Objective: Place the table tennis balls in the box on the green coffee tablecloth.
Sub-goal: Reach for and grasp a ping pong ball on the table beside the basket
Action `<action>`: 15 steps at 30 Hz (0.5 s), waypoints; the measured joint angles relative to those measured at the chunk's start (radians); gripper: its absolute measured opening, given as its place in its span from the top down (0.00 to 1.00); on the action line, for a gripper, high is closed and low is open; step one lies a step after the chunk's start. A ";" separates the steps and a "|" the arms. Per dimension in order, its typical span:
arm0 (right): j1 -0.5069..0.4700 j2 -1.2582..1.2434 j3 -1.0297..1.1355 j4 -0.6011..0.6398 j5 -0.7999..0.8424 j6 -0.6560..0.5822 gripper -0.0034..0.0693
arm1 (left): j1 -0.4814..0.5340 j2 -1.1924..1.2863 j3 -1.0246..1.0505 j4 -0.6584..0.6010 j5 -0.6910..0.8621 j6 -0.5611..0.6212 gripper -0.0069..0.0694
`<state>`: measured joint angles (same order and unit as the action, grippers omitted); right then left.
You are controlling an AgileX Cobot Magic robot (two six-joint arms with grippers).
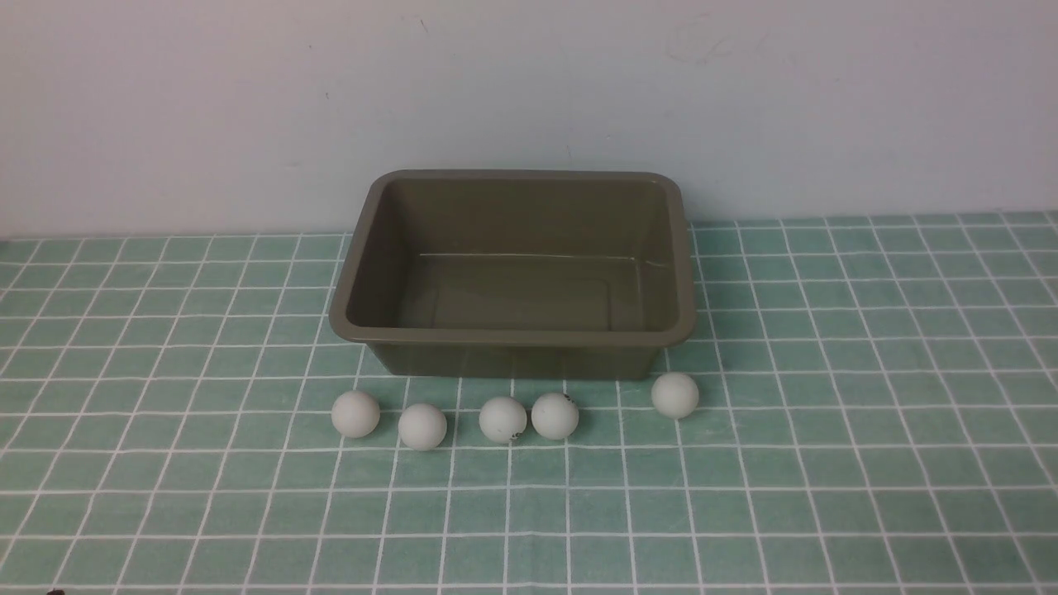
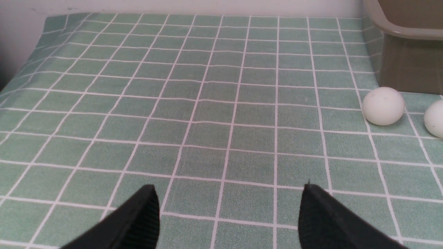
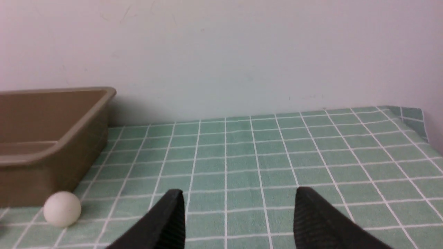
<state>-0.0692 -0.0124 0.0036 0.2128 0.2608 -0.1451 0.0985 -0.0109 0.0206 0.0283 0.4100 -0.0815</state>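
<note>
The olive-brown box (image 1: 517, 337) stands empty at the back middle of the green coffee tablecloth (image 1: 826, 463). Several white table tennis balls lie in a row just in front of it, from the leftmost ball (image 1: 355, 414) to the rightmost ball (image 1: 674, 394). Neither gripper shows in the front view. My left gripper (image 2: 229, 188) is open over bare cloth, with the leftmost ball (image 2: 383, 105) and the box corner (image 2: 408, 33) off to one side. My right gripper (image 3: 238, 191) is open too, nothing between its fingers; the rightmost ball (image 3: 62, 209) sits by the box (image 3: 69, 145).
A pale wall (image 1: 529, 91) rises right behind the box. The cloth drops off at its left edge (image 2: 20, 79) and ends at a folded corner (image 3: 413, 116) on the right.
</note>
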 joint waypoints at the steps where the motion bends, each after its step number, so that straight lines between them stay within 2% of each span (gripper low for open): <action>1: 0.000 0.000 -0.028 0.000 0.009 0.000 0.42 | 0.000 0.000 0.000 0.000 0.000 0.000 0.27; 5: 0.000 0.000 -0.162 -0.006 0.083 0.001 0.42 | 0.000 0.000 0.000 0.000 0.000 0.000 0.27; 9: 0.000 0.000 -0.301 -0.006 0.222 0.016 0.42 | 0.000 0.000 0.000 0.000 0.000 0.000 0.27; 15: 0.000 0.000 -0.406 -0.004 0.319 0.022 0.42 | 0.000 0.000 0.000 0.000 0.000 0.000 0.27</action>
<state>-0.0692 -0.0124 -0.4026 0.2092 0.5799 -0.1236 0.0985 -0.0109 0.0206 0.0283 0.4100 -0.0815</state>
